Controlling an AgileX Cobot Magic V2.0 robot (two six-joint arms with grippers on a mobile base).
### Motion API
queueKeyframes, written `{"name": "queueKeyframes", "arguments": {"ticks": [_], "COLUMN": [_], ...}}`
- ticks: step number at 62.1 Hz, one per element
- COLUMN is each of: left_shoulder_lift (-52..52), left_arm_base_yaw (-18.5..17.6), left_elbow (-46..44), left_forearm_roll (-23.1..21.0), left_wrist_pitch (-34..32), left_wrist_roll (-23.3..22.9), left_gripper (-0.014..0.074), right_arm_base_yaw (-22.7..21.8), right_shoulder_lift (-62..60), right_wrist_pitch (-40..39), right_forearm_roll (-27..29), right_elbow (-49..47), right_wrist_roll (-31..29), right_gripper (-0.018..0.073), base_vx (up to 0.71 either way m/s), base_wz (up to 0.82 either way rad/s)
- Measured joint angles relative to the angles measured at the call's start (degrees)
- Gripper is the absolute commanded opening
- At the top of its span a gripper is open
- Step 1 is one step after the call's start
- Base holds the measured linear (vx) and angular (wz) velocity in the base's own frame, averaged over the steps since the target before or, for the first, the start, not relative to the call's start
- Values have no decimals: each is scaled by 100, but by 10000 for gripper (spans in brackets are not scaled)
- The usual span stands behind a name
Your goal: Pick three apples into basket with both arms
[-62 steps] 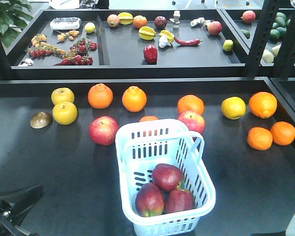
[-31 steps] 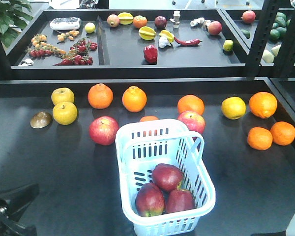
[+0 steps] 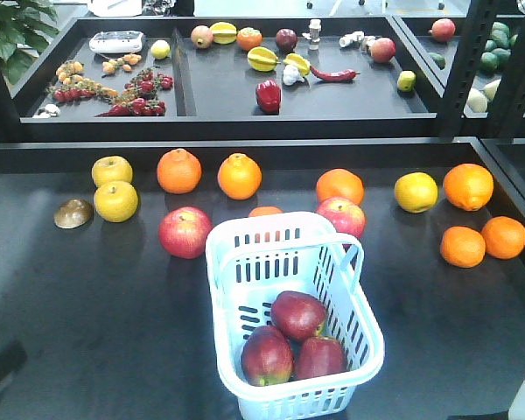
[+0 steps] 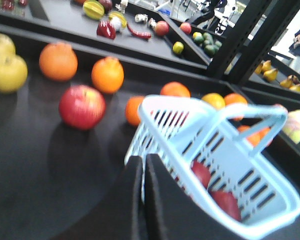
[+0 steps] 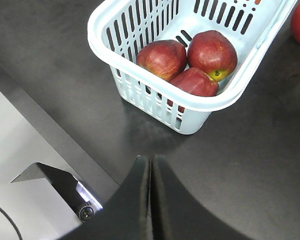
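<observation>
Down in the basket (image 3: pixel 245 241) lie all three apples (image 3: pixel 294 339) — task apparently done — so left gripper (image 4: pixel 143 172) and right gripper (image 5: pixel 150 172) sit closed, holding nothing

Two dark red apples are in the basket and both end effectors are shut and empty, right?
Not quite: the basket holds three dark red apples, as the front-facing view shows. The left end effector and right end effector are indeed shut and empty.

Front view: high, looking down across the table to the rear shelves. Left wrist view: low, close, tilted, facing the basket (image 4: pixel 225 165) obliquely. Right wrist view: near, looking down. All three share the basket.
</observation>
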Motion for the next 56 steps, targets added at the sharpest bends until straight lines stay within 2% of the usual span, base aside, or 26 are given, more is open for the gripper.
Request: {"name": "queueKeyframes", "arguments": {"ticks": [5, 12, 21, 26, 31, 40, 52, 56], "left_shoulder_lift": [-253, -587, -903, -1138, -1435, -2181, -2505, -2520], "left_arm_base_yaw": [0, 0, 98, 318, 682, 1555, 2726, 3041], "left_elbow": [304, 557, 592, 597, 597, 597, 597, 597], "left_forearm_roll": [1005, 1671, 2455, 2777, 2869, 2952, 3186, 3186], "left_wrist_pitch": [208, 319, 418, 473, 485, 610, 1199, 1409], "left_wrist_roll": [-829, -1510, -1664, -1684, -1684, -1684, -1753, -1963], "left_gripper": [-6, -6, -6, -6, -6, -6, -6, -6], "right_arm_base_yaw": [0, 0, 0, 0, 0, 0, 0, 0], "right_shoulder_lift": [0, 0, 0, 0, 0, 0, -20, -34], "right_wrist_pitch": [0, 0, 0, 0, 0, 0, 26, 54], "right_forearm_roll": [0, 0, 0, 0, 1, 1, 6, 6], "right_elbow": [0, 0, 0, 0, 0, 0, 0, 0], "right_wrist_roll": [0, 0, 0, 0, 0, 0, 0, 0], "right_gripper": [-9, -9, -9, -9, -9, -9, -9, -9], "base_vx": [0, 0, 0, 0, 0, 0, 0, 0], "base_wz": [0, 0, 0, 0, 0, 0, 0, 0]}}
